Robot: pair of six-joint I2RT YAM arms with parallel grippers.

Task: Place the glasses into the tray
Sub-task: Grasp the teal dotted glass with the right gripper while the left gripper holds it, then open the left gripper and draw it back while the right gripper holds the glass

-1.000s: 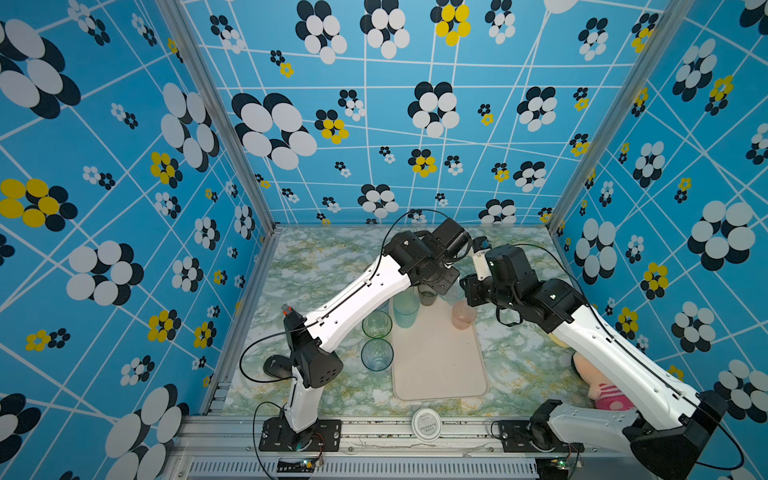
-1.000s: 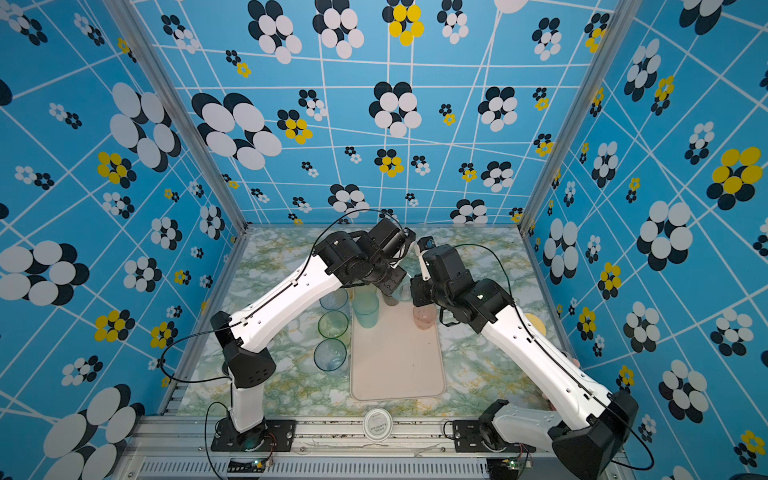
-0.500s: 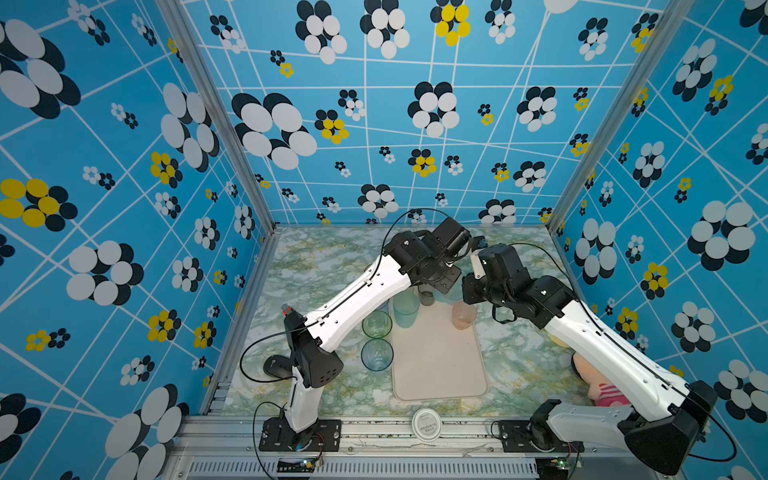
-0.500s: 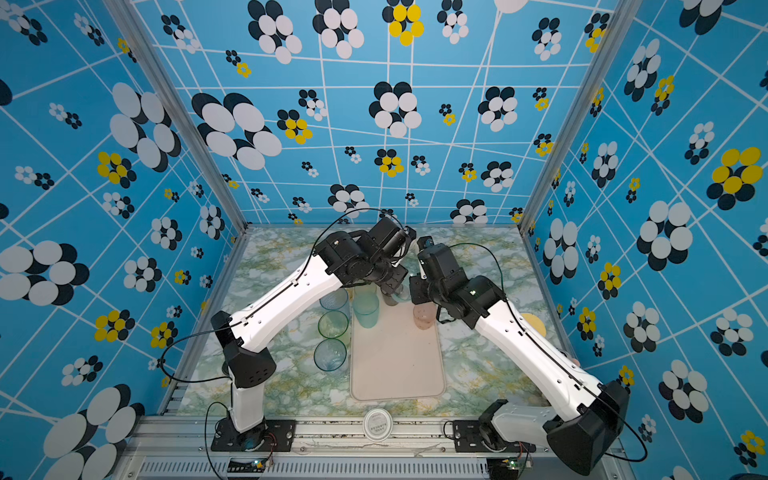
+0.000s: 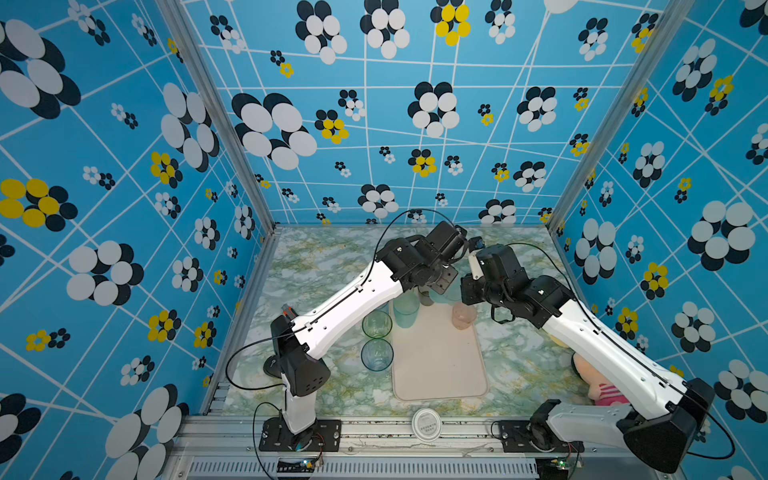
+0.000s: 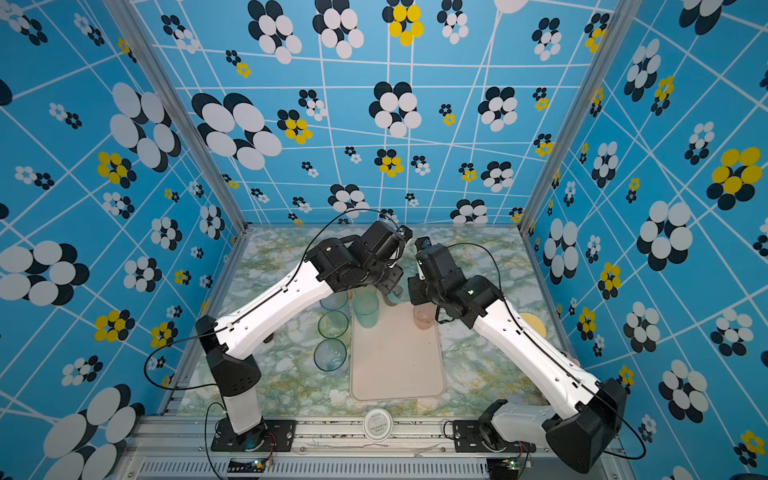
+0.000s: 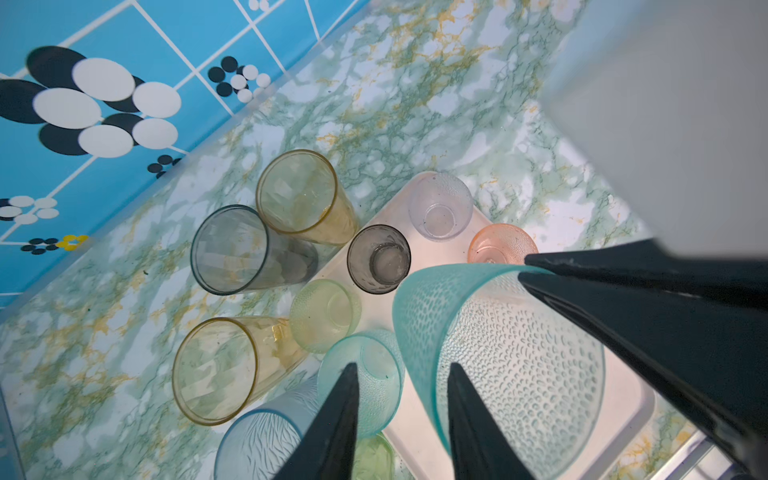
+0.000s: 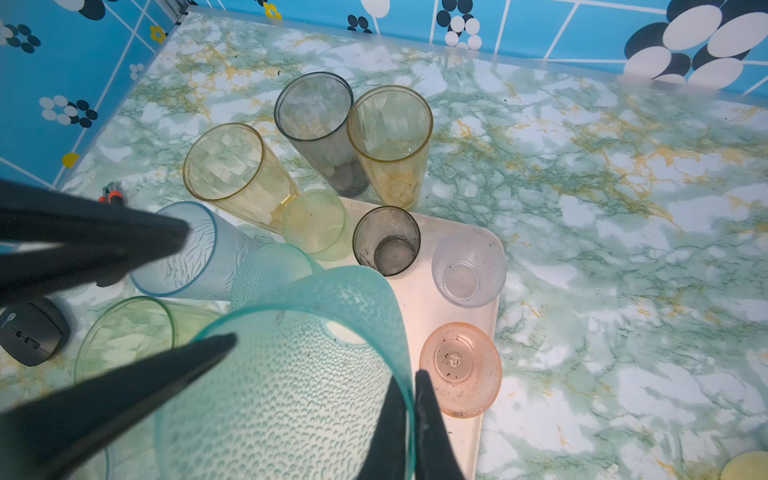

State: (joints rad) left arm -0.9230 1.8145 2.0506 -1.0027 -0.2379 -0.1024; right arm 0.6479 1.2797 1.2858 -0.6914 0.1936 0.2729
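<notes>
A tall teal dimpled tumbler hangs over the tray between both wrists. My right gripper is shut on its rim, also seen in the left wrist view. My left gripper is open, one finger inside the tumbler and one outside, clear of the wall. On the tray stand a pink glass, a clear one and a small smoky one. Amber, grey, frosted blue and green glasses crowd the table beside it.
A round white lid lies on the front rail. A pink plush toy and a yellow disc lie under the right arm. A black mouse sits near the green glass. Patterned walls close in three sides.
My left jaws have parted from the teal tumbler's wall. The right wrist has shifted a little toward the left arm and its jaws have closed on the rim.
</notes>
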